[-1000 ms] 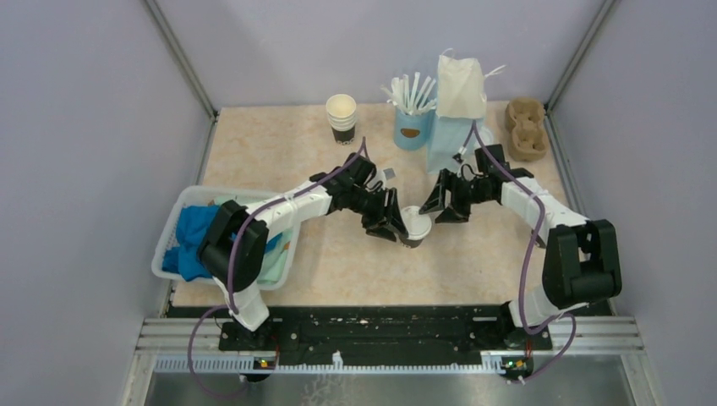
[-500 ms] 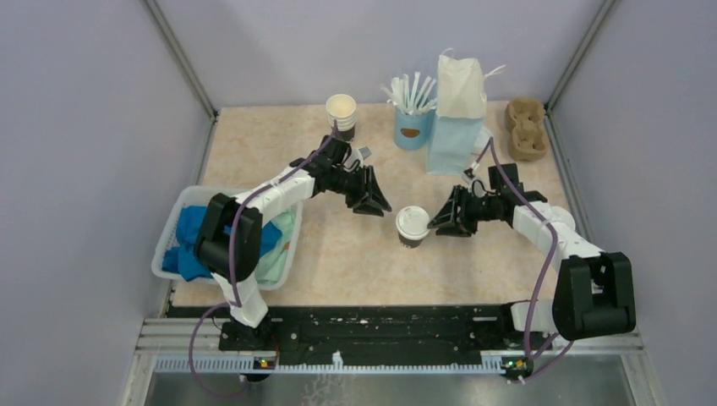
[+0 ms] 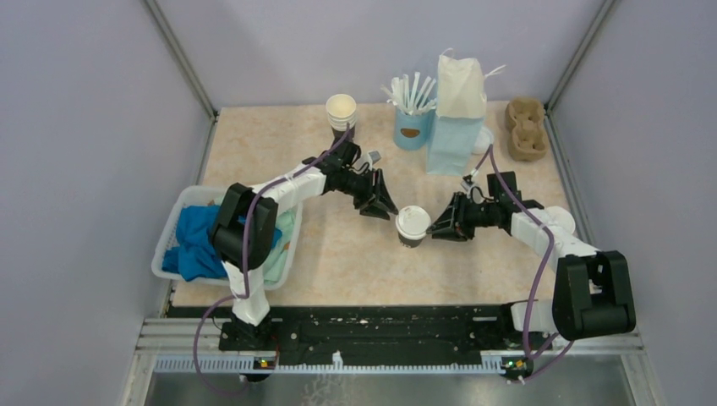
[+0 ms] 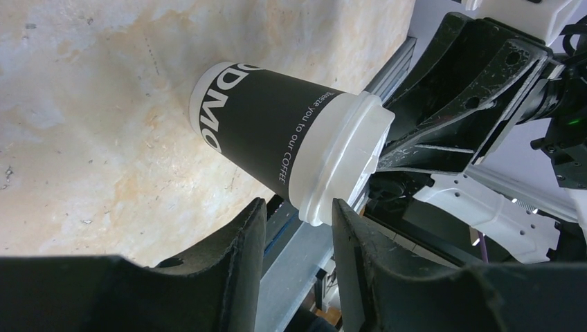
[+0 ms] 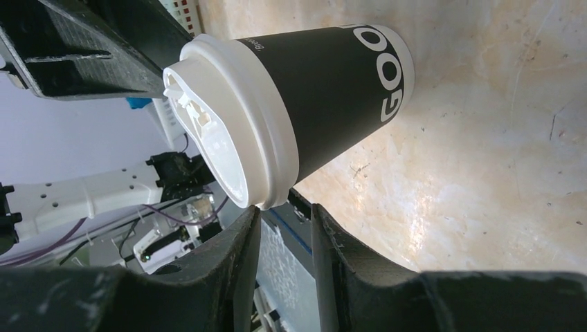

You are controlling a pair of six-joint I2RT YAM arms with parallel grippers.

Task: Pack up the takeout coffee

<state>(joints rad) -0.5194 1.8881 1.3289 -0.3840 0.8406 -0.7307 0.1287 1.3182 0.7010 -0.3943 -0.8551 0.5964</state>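
Beige marbled tabletop (image 3: 279, 161) fills the walled cell. The takeout coffee (image 3: 412, 225) stands upright near its middle, white lid (image 5: 208, 124) on, with nothing gripping it.

Both arms have shifted around the cup within the last second. The left gripper (image 3: 385, 209) was right at the cup, backed off to its far left, and has now come in close again on that side. Its wrist view shows the fingers partly spread, with nothing between them and the cup just beyond their tips.

The right gripper (image 3: 435, 228) has travelled in from behind and to the right of the cup, and its tips now sit just beside the cup's right wall. I cannot tell whether they touch it. Its jaws have narrowed to a slim gap that holds nothing, and the cup lies beyond the fingertips, not between them.

This looks like both grippers working at the lid from either side, to press it down. The blue paper bag (image 3: 452, 127) stands beyond the cup to its right. The right jaws now look narrower than the cup, so they would probably have to spread before any grasp. Packing has not begun.
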